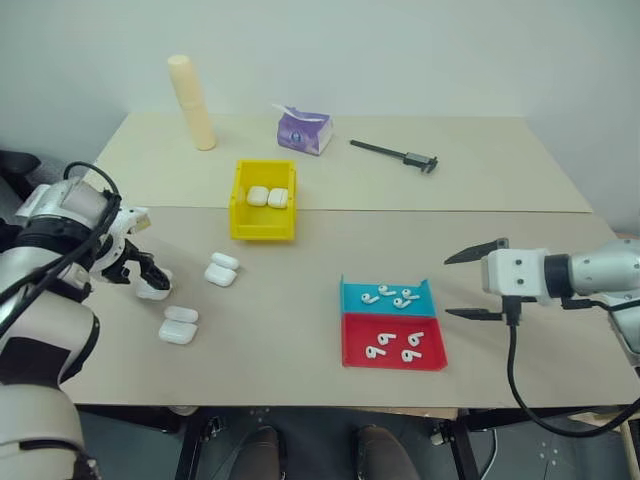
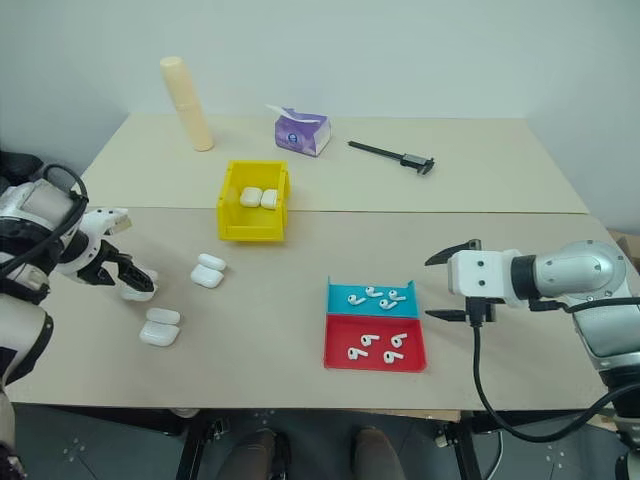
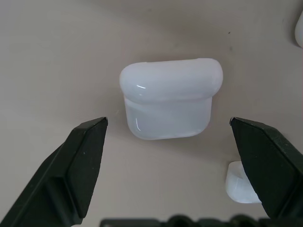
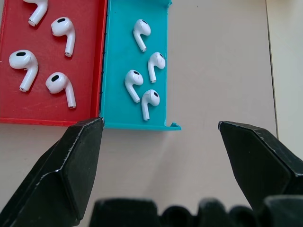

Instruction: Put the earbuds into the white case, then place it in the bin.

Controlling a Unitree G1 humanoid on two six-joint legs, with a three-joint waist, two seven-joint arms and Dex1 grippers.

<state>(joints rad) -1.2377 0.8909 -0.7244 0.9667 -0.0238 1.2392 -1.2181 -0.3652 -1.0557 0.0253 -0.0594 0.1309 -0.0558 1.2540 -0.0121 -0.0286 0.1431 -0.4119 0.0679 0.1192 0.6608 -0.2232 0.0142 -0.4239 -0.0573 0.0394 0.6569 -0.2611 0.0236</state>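
You had the left gripper (image 3: 168, 135) pointed steeply down over a white case (image 3: 169, 98) at the table's left side, its fingers spread wide on either side and apparently not touching it, which looked like the set-up for a straight top grasp. That case lay open, lid flipped up, so it would not need opening before any earbuds went in. Two more cases (image 1: 221, 269) (image 1: 179, 326) sat near it. Your right gripper (image 1: 476, 283) hung released, fingers apart and empty, just beside the teal tray (image 4: 113, 61), ready to pick. That tray held four earbuds (image 4: 142, 82); the red tray (image 4: 85, 19) touching it held four more. The yellow bin (image 1: 263, 226), farther back, already contained two cases (image 1: 268, 197), side by side.
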